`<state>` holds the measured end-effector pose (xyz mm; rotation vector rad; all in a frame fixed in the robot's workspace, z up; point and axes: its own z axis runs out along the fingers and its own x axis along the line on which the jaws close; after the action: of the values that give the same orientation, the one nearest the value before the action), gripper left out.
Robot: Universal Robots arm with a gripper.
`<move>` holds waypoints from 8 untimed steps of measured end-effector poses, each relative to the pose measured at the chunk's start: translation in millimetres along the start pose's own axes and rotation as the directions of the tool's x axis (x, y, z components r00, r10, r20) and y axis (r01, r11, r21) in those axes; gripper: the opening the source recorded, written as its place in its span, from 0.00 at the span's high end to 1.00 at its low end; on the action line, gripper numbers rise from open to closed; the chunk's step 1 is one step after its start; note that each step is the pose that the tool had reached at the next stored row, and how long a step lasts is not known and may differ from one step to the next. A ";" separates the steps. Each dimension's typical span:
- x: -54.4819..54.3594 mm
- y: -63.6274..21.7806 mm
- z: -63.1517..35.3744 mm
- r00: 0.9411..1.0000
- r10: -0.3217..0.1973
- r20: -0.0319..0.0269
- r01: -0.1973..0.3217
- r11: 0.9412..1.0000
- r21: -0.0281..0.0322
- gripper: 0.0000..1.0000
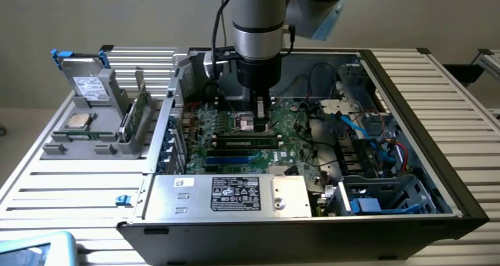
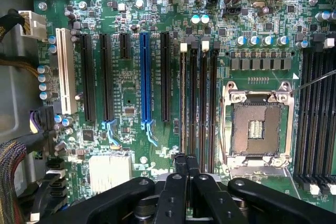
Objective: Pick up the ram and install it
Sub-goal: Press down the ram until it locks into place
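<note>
a: where's the ram (image 1: 246,142)?
b: thin green board with dark chips, standing on edge in a black slot just beside the square metal processor socket (image 2: 256,129), long axis along the slot.
a: and the fingers (image 2: 179,167)?
b: black, pressed together, gripping nothing, above the slot's end nearest them.

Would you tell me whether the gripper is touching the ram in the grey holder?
Apart: the exterior view shows the gripper over the motherboard, the ram standing outside the case.
</note>
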<state>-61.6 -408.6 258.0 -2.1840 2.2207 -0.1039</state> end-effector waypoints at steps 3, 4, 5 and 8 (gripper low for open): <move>0.0 -0.7 0.3 1.000 0.000 0.000 0.000 1.000 -0.011 0.89; 0.0 -1.1 0.5 1.000 -0.001 0.000 0.000 1.000 -0.025 0.89; 0.0 -1.4 0.7 1.000 -0.001 -0.001 0.001 0.999 -0.038 0.89; 0.0 -4.6 1.7 1.000 -0.001 -0.001 0.001 0.999 -0.049 0.89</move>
<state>-56.9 -408.7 256.6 -2.2093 2.2464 -0.0517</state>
